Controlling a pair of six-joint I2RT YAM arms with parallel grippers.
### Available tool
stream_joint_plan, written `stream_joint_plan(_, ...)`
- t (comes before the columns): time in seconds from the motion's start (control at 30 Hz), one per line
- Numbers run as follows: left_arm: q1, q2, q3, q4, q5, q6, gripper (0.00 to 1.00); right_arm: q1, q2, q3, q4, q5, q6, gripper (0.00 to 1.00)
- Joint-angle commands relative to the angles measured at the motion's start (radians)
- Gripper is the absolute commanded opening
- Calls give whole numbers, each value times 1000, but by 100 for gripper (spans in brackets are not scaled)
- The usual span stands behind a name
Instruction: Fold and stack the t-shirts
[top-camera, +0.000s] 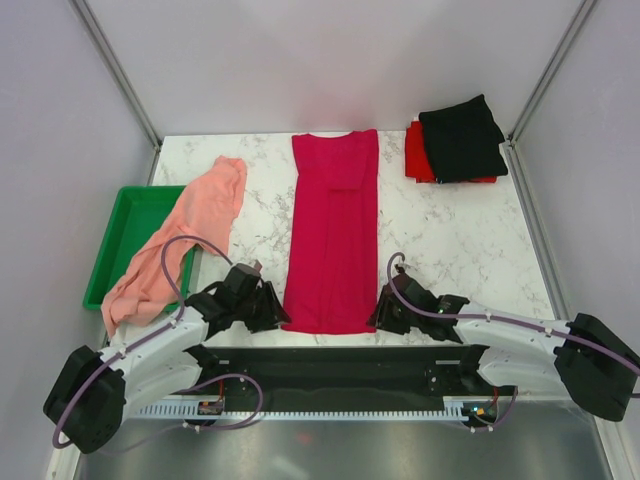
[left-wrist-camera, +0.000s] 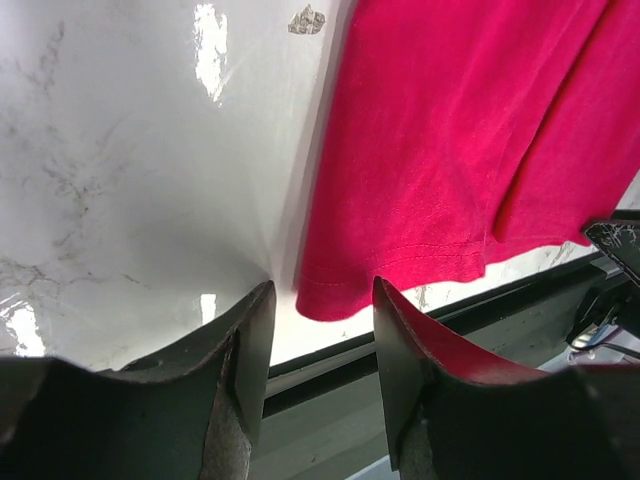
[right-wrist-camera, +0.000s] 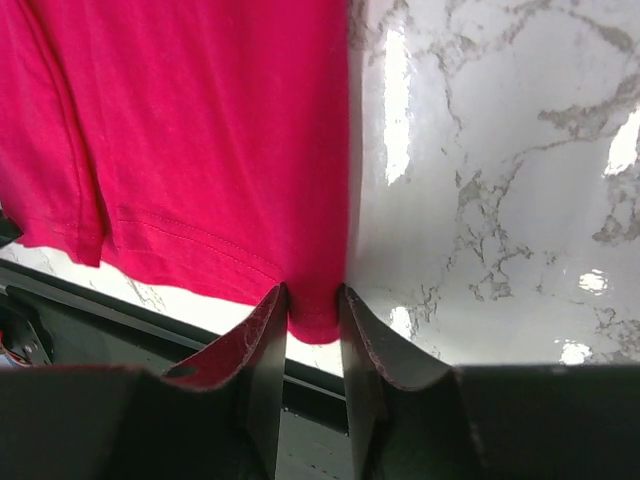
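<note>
**Left arm (top-camera: 150, 350) and right arm (top-camera: 510, 335) crouched low at the near hem**

From where I stand, both arms reach inward from their bases and lie almost flat along the near edge of the white marble-patterned desk (top-camera: 450, 240). Their wrists angle toward each other.

Between them lies the long crimson cotton t-shirt (top-camera: 332, 230), folded into a narrow strip. It runs from the far side of the desk down to the near edge, in the middle.

The left end effector (top-camera: 272, 312) sits at the strip's near-left corner. In the left wrist view its fingers stand clearly apart, and the hem corner pokes into the gap without touching either one.

The right end effector (top-camera: 383, 315) is at the near-right corner. Its fingers are much closer together and the corner of the cloth fills the slot between them. Whether they actually pinch it, I cannot tell.

A soft salmon-pink t-shirt (top-camera: 195, 225) lies rumpled to the left, draped partly over a green plastic tray (top-camera: 125, 225). In the far right corner a folded black t-shirt (top-camera: 462, 138) rests on a folded bright red t-shirt (top-camera: 416, 155).
</note>
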Motion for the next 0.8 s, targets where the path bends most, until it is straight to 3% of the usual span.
stream_joint_plan(0.0,-3,20,-8,39,-10,-16,50,4,19,-46,33,-22,21,33)
stream_joint_plan(0.1,-3,23,-5,47,-10,-16,47,6,21,-53,41,-19,23,13)
stream_joint_plan(0.2,-3,25,-6,58,-9,-17,42,6,7,-53,35,-12,24,2)
stream_joint_plan(0.4,-9,42,-5,74,-7,-16,39,6,-30,-43,4,5,24,0)
stream_joint_plan(0.6,-15,52,2,113,-5,-23,15,7,-50,-37,-11,17,17,0)
stream_joint_plan(0.63,-19,61,8,116,-2,-23,6,4,-54,-33,-19,19,14,0)
stream_joint_plan(0.67,-26,63,21,114,1,-23,2,6,-57,-30,-27,22,12,0)
stream_joint_plan(0.77,-68,51,51,84,-8,-54,2,9,-77,-5,-80,31,8,0)
